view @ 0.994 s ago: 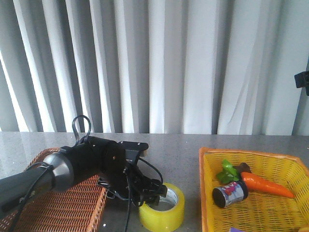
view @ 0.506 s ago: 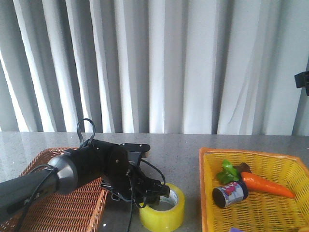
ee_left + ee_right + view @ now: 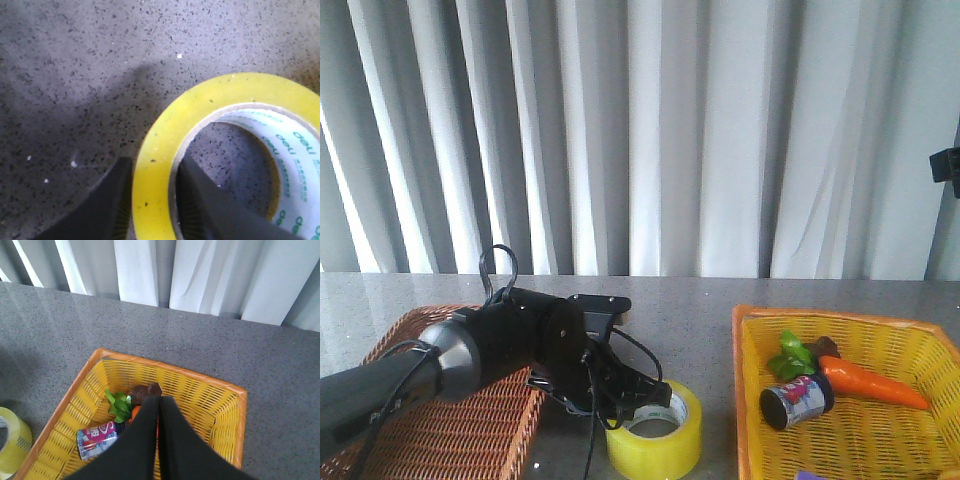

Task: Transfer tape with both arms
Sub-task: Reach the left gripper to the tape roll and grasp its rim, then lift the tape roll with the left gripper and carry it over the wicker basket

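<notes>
The tape (image 3: 655, 433), a wide yellow roll with a white printed core, lies flat on the grey table between the two baskets. My left gripper (image 3: 642, 402) reaches down onto its back-left rim. In the left wrist view the left gripper (image 3: 154, 166) straddles the tape's wall (image 3: 235, 85), one finger outside and one inside the core, both pressed against it. My right gripper (image 3: 159, 400) is shut and empty, hovering above the yellow basket (image 3: 170, 367). The tape's edge shows in the right wrist view (image 3: 11, 440).
A brown wicker basket (image 3: 470, 425) sits at the left under the left arm. The yellow basket (image 3: 748, 335) at the right holds a toy carrot (image 3: 872, 385), a small can (image 3: 796, 400) and green leaves (image 3: 790, 358). Curtains hang behind the table.
The left arm has shifted slightly right and settled at the tape's rim. The tape has stayed on the table.
</notes>
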Available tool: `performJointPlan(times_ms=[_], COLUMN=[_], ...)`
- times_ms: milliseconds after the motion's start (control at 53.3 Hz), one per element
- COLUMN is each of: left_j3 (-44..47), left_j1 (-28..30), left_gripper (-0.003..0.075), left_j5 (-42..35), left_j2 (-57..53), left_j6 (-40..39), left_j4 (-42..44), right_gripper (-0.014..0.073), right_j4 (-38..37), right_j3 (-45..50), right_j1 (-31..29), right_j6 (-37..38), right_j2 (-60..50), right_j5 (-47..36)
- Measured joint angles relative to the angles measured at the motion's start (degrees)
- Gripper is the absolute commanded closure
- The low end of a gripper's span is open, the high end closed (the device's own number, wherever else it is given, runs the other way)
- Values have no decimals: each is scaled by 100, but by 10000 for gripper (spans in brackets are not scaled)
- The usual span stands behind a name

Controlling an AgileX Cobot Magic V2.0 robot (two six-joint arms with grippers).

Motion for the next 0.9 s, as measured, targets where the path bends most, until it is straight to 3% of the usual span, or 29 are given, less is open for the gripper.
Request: performJointPlan(times_ms=[488,900], left_j3=[12,-666], left_j1=[0,0], left_gripper=[727,727], left_j5=[-144,-129], left_j2=[-76,-1224], left_j6=[127,514], left_j4=[0,28], right_gripper=[603,603], right_j4=[0,0], right_j3=[0,0], right_j1=[0,0], right_j6=[0,0], right_j2=[0,0], right_j5=[0,0])
